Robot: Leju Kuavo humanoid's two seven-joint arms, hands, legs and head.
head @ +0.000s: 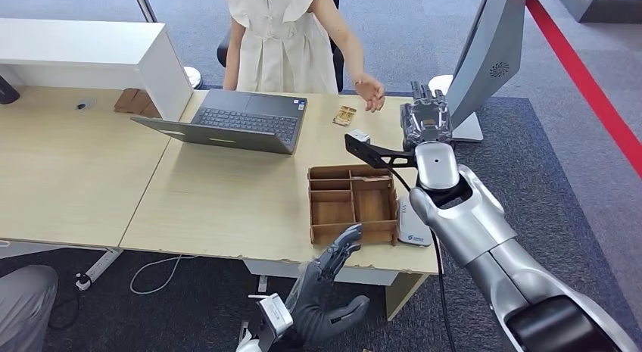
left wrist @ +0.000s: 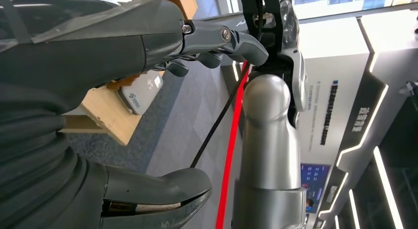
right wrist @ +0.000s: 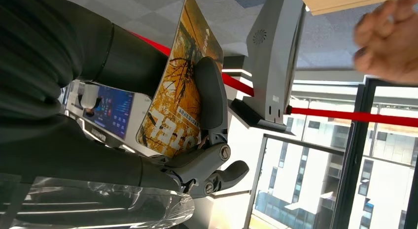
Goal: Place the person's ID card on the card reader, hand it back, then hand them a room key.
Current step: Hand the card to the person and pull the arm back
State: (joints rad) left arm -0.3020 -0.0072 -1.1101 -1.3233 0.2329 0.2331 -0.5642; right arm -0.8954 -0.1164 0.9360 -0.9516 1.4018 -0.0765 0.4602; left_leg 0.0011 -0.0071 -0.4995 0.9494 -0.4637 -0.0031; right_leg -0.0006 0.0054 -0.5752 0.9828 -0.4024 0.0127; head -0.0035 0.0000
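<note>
My right hand (head: 426,119) is raised over the table's far right part and grips an orange patterned card (right wrist: 180,86) between thumb and fingers. The person's open hand (head: 371,92) (right wrist: 389,42) reaches toward it, a short gap apart. A second small orange card (head: 344,116) lies flat on the table (head: 227,193) near the laptop. The white card reader (head: 412,225) (left wrist: 140,93) sits at the table's near right corner. My left hand (head: 333,285) (left wrist: 162,115) is raised above table height, in front of the near edge, fingers spread, holding nothing.
A wooden compartment tray (head: 352,204) stands beside the reader. An open grey laptop (head: 238,123) faces the person in a white dress (head: 284,34). A grey kiosk stand (head: 484,57) rises right of the table. A white raised counter (head: 83,49) is at the back left.
</note>
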